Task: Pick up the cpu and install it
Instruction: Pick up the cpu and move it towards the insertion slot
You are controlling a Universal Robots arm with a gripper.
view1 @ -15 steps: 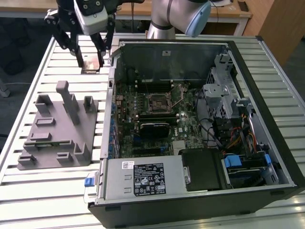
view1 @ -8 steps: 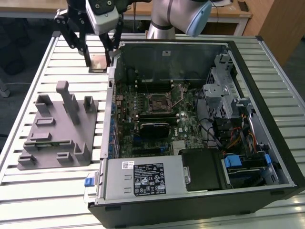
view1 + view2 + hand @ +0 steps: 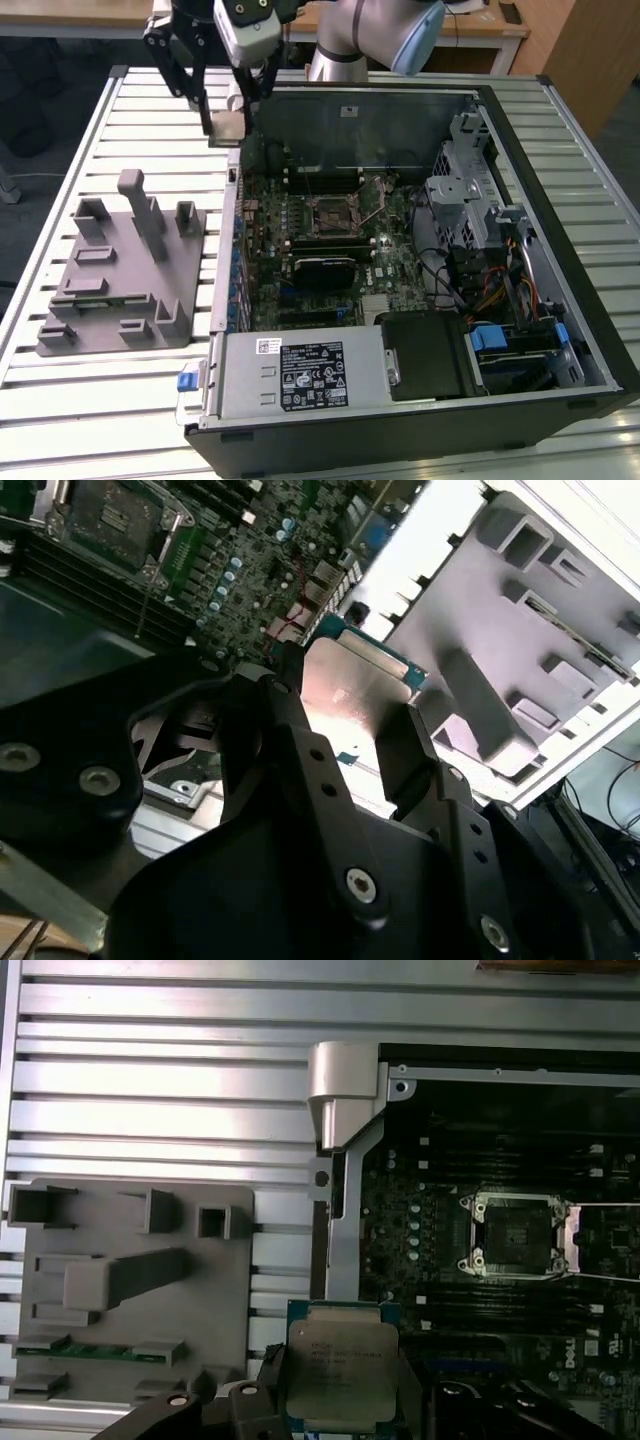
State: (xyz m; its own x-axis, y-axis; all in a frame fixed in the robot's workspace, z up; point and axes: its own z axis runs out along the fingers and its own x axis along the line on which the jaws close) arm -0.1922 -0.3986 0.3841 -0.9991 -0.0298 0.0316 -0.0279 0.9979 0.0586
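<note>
The black two-fingered end effector (image 3: 228,118) is clenched on the cpu (image 3: 342,1368), a flat square chip with a matte silver metal lid and a thin green rim, gripped by opposite edges. Both hang over the ribbed aluminium table (image 3: 120,120), at the wall of the open black computer case (image 3: 400,440). The open, metal-framed square socket (image 3: 515,1232) lies below the end effector toward the exterior view's right. The grey plastic tray (image 3: 110,290) lies on its other side.
</note>
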